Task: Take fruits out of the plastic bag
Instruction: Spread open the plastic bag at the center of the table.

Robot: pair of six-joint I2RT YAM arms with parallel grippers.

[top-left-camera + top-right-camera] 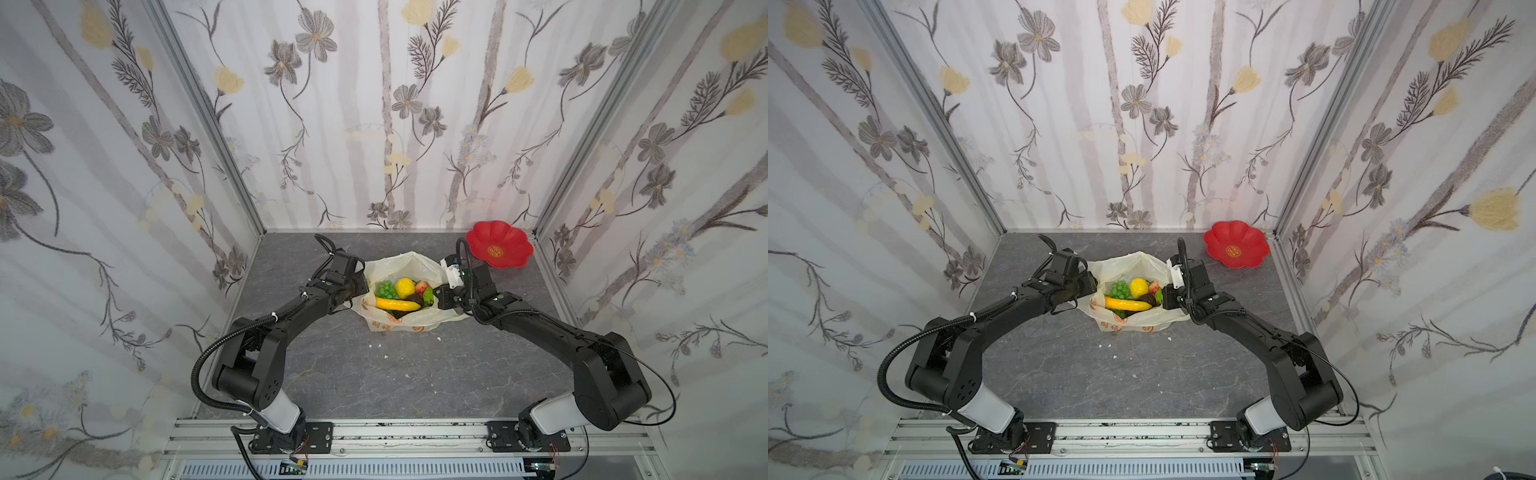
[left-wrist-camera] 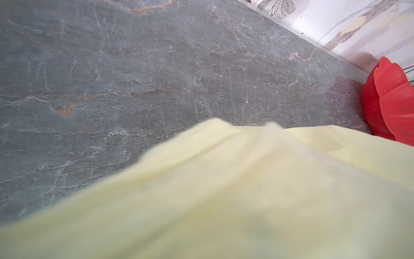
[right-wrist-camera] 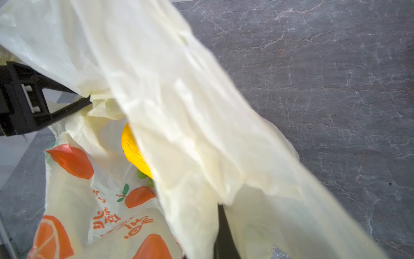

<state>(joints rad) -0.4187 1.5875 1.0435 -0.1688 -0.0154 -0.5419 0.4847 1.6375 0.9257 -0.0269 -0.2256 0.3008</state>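
Lining the cell on three sides, floral wallpaper (image 1: 374, 124) of grey and pale-yellow blooms rises from a grey, marble-veined worktop (image 1: 374, 374). Aluminium posts (image 1: 205, 124) mark the two far corners, and an aluminium rail (image 1: 395, 436) carrying both arm bases runs along the near edge. A few white specks (image 1: 379, 345) lie on the worktop near the middle. A red flower-shaped plate (image 1: 498, 245) sits in the far right corner, with a round gold emblem (image 1: 495, 250) at its centre too small to read.

The plastic bag (image 1: 409, 324) stands mouth-up at the middle of the worktop, nearer the far edge, between the two arms. Inside it lie the fruits (image 1: 403, 293): a banana (image 1: 397, 304), a green grape bunch (image 1: 385, 289), a lemon (image 1: 405, 286), a reddish strawberry (image 1: 422, 286), a green citrus (image 1: 428, 297) and a dark piece (image 1: 414, 298). Orange fruit pictures and orange-red characters (image 3: 112, 220) are printed near the bag's bottom; the characters cannot be read.

The right gripper (image 1: 436, 296) is pressed together on the bag's right rim, film draped over its one visible finger (image 3: 223, 228). The left gripper (image 1: 362, 291) is at the left rim. In the right wrist view its dark fingers (image 3: 67, 110) taper to a fold of film, but whether they pinch it cannot be told. A white label (image 1: 451, 272) on the right wrist is too small to read.
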